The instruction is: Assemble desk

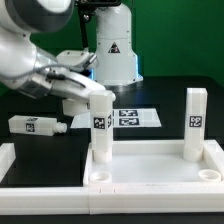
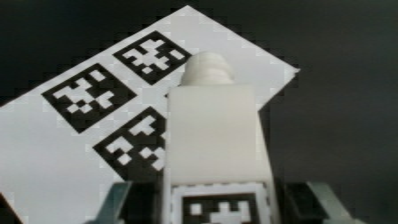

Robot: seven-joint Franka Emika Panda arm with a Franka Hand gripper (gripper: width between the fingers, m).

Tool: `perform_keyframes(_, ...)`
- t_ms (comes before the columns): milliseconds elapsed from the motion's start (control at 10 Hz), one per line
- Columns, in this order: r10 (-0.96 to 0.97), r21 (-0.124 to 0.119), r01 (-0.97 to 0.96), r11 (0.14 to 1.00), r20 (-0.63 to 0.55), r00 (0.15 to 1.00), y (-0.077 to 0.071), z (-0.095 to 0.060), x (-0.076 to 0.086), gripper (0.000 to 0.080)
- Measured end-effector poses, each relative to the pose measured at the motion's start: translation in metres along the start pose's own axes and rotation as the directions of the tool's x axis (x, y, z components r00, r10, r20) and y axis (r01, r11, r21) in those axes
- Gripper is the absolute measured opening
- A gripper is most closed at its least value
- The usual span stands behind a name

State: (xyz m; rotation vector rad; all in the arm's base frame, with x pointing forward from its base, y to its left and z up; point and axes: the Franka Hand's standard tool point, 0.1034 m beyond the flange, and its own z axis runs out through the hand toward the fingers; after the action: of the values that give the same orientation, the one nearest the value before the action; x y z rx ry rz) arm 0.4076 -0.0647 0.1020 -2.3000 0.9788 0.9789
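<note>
The white rimmed tabletop [image 1: 145, 168] lies at the front of the exterior view. My gripper [image 1: 95, 99] is shut on the upper end of a white tagged leg [image 1: 100, 135], which is held tilted in the air, behind another leg that stands upright at the tabletop's far left corner. In the wrist view this leg [image 2: 217, 130] runs away from my gripper [image 2: 222, 207] between the dark fingers [image 2: 135, 203]. Its narrow tip shows bare against the marker board [image 2: 98, 105]. A third leg [image 1: 195, 120] stands upright at the far right corner. A fourth leg [image 1: 35, 125] lies flat on the black table at the exterior view's left.
The marker board [image 1: 133, 117] lies flat behind the tabletop, between the two upright legs. The arm's white base [image 1: 112, 50] rises at the back. The arm reaches in from the exterior view's upper left, above the lying leg.
</note>
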Motion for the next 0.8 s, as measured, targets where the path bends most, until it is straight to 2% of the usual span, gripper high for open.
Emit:
perform_keyframes(100,-0.010,0.003,0.010,1.000,-0.102,0.995,-0.017,-0.001,-0.030,0.0282)
perform_keyframes(200,-0.026,-0.010,0.025,1.000,-0.155,0.988,-0.025,0.010,-0.045,0.0282)
perform_keyframes(300,-0.034,-0.026,0.029,0.999,-0.228,0.973,-0.027,0.023,-0.041,0.0282)
perform_keyframes(400,-0.042,-0.025,0.037,0.999,-0.257,0.966,-0.029,0.022,-0.041,0.0282)
perform_keyframes(500,-0.042,-0.012,0.041,0.999,-0.341,0.939,-0.033,0.016,-0.036,0.0282)
perform_keyframes(600,-0.035,-0.007,0.036,0.999,-0.415,0.909,-0.039,0.016,-0.038,0.0282)
perform_keyframes(700,-0.053,-0.032,0.043,0.999,-0.466,0.883,-0.062,0.006,-0.043,0.0282)
perform_keyframes(800,-0.120,-0.071,0.096,0.993,-0.551,0.826,-0.085,-0.018,-0.039,0.0282)
